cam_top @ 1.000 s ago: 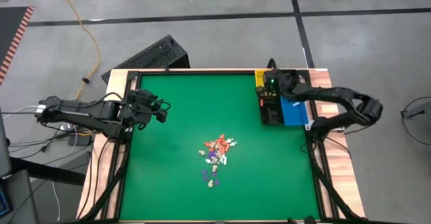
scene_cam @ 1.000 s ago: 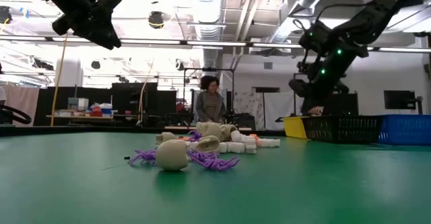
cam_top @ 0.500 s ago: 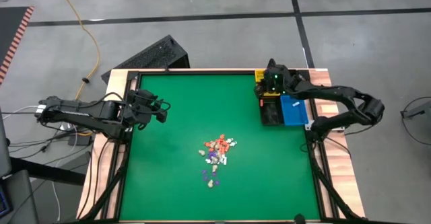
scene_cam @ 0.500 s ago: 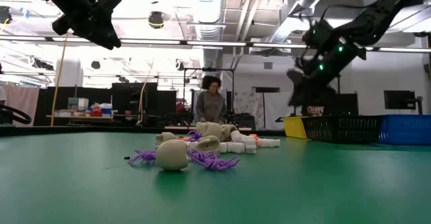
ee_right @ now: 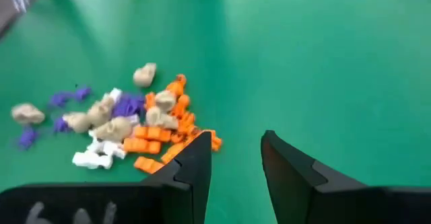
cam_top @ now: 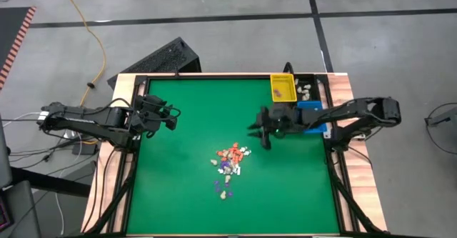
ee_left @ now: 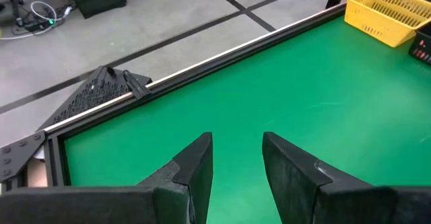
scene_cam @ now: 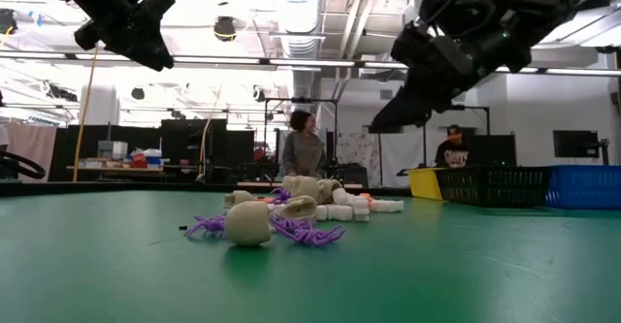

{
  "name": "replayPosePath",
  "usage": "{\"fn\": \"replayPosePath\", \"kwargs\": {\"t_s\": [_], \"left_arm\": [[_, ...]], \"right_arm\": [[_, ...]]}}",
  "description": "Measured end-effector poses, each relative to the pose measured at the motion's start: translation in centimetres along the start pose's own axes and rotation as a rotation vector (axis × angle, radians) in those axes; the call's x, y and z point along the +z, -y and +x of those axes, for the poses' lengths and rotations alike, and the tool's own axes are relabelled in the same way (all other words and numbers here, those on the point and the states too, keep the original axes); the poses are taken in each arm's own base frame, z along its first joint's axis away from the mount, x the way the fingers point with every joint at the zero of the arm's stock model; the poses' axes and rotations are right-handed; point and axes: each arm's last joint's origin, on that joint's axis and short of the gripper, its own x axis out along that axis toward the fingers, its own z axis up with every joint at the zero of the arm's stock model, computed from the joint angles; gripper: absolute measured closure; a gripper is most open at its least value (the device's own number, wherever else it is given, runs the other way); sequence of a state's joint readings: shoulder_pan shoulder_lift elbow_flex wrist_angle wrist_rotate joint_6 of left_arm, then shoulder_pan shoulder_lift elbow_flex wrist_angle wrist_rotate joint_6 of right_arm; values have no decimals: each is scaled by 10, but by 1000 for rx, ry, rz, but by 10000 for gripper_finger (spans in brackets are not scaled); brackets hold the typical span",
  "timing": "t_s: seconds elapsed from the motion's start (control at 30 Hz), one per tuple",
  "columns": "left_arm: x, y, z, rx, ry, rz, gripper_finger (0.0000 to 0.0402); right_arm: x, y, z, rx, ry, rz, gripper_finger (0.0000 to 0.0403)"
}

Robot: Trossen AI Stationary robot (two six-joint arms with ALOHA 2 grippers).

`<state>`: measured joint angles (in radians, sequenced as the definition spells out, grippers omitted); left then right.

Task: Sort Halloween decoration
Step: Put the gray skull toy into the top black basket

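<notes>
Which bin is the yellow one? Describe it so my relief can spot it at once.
Look at the green table, far right corner in the high view. A row of bins sits there; the yellow bin is the farthest along that edge, beyond the blue bin. It alone is bright yellow, with latticed walls.

My table (cam_top: 178,188) has a green top with a wooden border. Near its middle lies the pile of Halloween decoration (cam_top: 228,168): orange, cream and purple small pieces. At the far right corner stand a yellow bin (cam_top: 282,88), a black bin (cam_top: 305,88) and a blue bin (cam_top: 314,113).
</notes>
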<state>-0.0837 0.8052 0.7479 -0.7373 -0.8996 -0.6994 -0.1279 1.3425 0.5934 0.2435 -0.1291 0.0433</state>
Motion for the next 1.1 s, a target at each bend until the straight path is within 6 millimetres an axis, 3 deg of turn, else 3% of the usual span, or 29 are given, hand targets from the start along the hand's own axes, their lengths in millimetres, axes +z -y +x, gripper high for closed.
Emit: {"fn": "replayPosePath", "kwargs": {"t_s": [0.17, 0.37, 0.6, 0.87, 1.1], "left_arm": [[0, 0, 0, 2, 1, 1, 280], [0, 0, 0, 2, 0, -1, 280], [0, 0, 0, 2, 0, -3, 280], [-1, -1, 0, 1, -10, -3, 280], [-1, -1, 0, -3, -17, 1, 280]], "right_arm": [[-4, -24, 19, 14, 56, -54, 255], [-3, -29, 41, 40, 151, -67, 255], [3, -33, 77, 122, 101, -127, 248], [11, -37, 114, 243, -34, -148, 206], [10, -40, 120, 273, -70, -161, 189]]}}
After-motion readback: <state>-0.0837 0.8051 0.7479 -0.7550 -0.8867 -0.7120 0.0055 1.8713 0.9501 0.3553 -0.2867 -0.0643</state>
